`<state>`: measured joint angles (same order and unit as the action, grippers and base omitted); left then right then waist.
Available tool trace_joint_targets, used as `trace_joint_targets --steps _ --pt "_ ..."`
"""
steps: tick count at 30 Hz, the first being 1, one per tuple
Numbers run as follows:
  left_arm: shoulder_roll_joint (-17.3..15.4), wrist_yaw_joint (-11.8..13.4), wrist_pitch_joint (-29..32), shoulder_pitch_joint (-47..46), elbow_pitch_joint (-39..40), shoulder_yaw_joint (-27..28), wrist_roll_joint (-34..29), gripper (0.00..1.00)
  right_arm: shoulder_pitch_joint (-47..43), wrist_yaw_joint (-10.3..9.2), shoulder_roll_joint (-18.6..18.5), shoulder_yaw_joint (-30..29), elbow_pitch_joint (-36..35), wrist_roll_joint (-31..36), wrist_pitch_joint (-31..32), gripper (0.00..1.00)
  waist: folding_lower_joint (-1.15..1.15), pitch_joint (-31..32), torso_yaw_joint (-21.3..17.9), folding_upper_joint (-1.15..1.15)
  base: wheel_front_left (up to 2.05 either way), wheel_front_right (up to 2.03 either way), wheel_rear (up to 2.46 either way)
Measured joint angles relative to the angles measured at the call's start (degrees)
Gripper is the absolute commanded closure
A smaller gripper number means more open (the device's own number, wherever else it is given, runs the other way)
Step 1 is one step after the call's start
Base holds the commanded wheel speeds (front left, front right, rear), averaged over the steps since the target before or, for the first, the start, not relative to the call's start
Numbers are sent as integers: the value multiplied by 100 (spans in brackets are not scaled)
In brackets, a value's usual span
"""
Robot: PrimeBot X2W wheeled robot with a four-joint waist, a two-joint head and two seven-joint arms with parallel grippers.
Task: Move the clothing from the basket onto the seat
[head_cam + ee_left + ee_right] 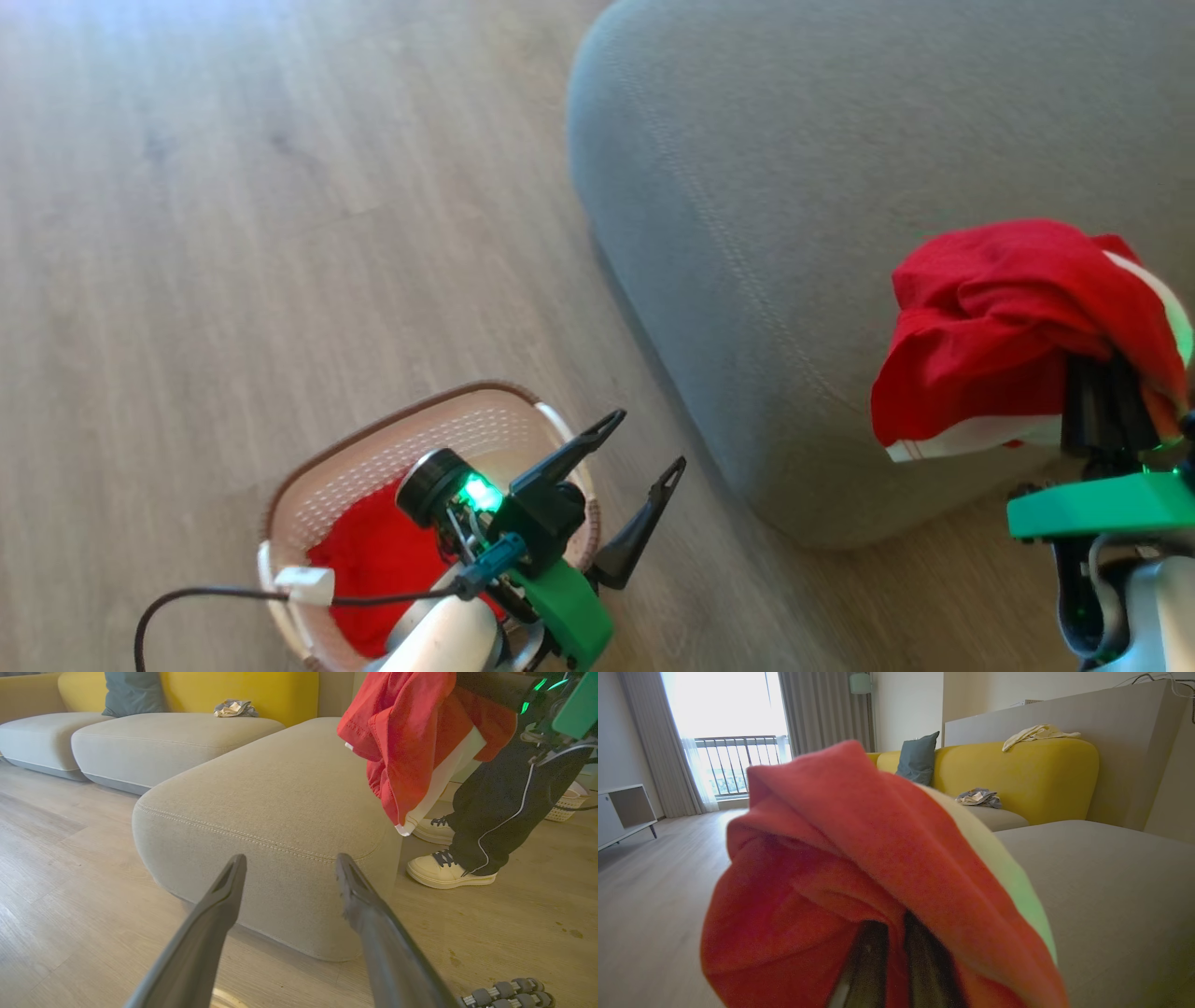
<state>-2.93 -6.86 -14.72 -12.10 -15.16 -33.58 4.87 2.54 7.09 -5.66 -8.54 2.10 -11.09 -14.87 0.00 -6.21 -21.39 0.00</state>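
Pale wood-plank floor [233, 233], yellow sofa back [1017, 779], blue-grey cushion [919, 758], bright balcony window [724, 704] with railing [738, 742], grey curtains [822, 709], perhaps a lamp [860, 682] in the corner, pale walls [906, 709].

You're in a home living room. A wood-plank floor [233, 233] runs under a big sofa with grey seats [280, 802] and yellow backs [1017, 779], and a blue-grey cushion [920, 758] is propped on it. Long curtains [822, 709] hang beside a bright window with a balcony railing [738, 749]. A low cabinet [621, 809] stands by the wall. A laundry basket [355, 467] sits on the floor.
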Motion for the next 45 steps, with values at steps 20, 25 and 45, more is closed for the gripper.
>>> trace_joint_targets --steps 20,25,45 --pt "-7 -55 0 -580 -203 -530 -93 0 63 0 269 -485 -223 0 0 100 0 -700 -785 0 0 0 0" --pt "-62 -56 0 -692 -254 -750 -77 0 54 0 314 -598 -293 -7 0 100 0 -779 -825 0 0 0 0" --pt "-299 -56 0 -814 -257 -898 -98 0 917 0 199 -704 -403 -51 0 100 0 -1192 -827 0 0 0 0"
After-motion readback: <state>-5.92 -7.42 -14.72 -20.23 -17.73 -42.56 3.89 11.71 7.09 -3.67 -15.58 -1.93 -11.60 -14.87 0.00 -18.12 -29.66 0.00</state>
